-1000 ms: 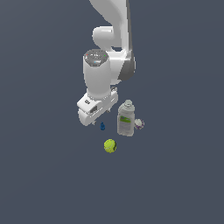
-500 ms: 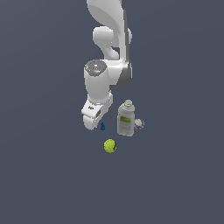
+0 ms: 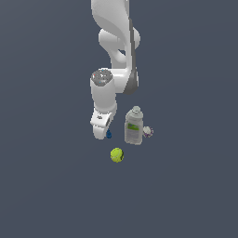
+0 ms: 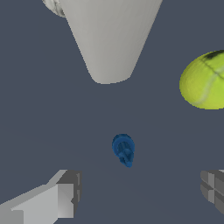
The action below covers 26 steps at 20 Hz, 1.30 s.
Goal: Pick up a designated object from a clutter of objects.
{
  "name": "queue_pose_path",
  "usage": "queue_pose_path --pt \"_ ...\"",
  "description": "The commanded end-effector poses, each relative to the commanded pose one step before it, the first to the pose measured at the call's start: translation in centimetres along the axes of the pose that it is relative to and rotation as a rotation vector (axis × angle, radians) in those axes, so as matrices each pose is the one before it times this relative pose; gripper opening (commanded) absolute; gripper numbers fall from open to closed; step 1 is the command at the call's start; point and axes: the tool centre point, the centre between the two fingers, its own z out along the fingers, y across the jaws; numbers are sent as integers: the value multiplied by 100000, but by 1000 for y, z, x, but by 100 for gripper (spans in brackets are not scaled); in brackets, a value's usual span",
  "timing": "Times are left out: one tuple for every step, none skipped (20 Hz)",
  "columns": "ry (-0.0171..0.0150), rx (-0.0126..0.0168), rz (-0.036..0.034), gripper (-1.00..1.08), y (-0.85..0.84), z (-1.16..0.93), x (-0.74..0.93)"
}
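The designated object is a tiny dark-blue object [image 4: 124,149] standing on the dark floor. In the exterior view it [image 3: 109,135] peeks out just beside my hand. My gripper [image 4: 140,192] is open and empty, held above the blue object, which lies between and slightly ahead of the two fingers [image 4: 61,197]. In the exterior view the gripper [image 3: 100,132] hangs low at the clutter's left. The yellow-green tennis ball [image 3: 116,155] lies near the blue object and also shows in the wrist view [image 4: 205,81].
A grey bottle with a green label [image 3: 134,126] stands to the exterior view's right of the blue object; its grey body [image 4: 109,39] fills part of the wrist view. A small white-purple item [image 3: 148,132] lies beyond the bottle.
The arm has moved the hand mostly straight down, bringing the gripper lower over the blue object. The objects have not moved.
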Motion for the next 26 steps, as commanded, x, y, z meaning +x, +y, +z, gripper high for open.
queue_pose_path --pt "217 -14 -2949 100 -195 394 -57" --pt "60 11 -821 100 -61 116 -17" --pt "51 9 -692 100 -52 98 -15" --pt "42 7 -568 100 -43 80 -11" --pt "33 5 -441 100 -33 62 -9" --pt "24 4 -316 100 -24 44 -6" --pt "14 2 -189 100 -14 26 -4" --pt "5 1 -69 100 -5 9 2" --pt "-35 37 420 100 17 -40 -2" --pt "0 0 0 100 -1 30 -1" --pt "0 0 0 100 -4 89 -4" --pt "0 0 0 100 -6 149 -7" --pt "10 0 -48 100 -12 207 13" --pt "0 0 0 100 -10 265 -12" --pt "16 0 -67 100 -16 321 18" --pt "0 0 0 100 -13 378 -16" --pt "17 -1 -67 100 -18 430 13" --pt "11 -1 -48 100 -15 483 2" --pt "9 -2 -48 100 -12 518 1" --pt "5 -3 -48 100 -7 470 3" --pt "0 0 0 100 1 412 -18" --pt "-4 -7 -69 100 -1 351 18" --pt "0 0 0 100 6 297 -14" --pt "-17 -7 -45 100 4 239 11" --pt "0 0 0 100 7 187 -9" --pt "0 0 0 100 6 133 -7"
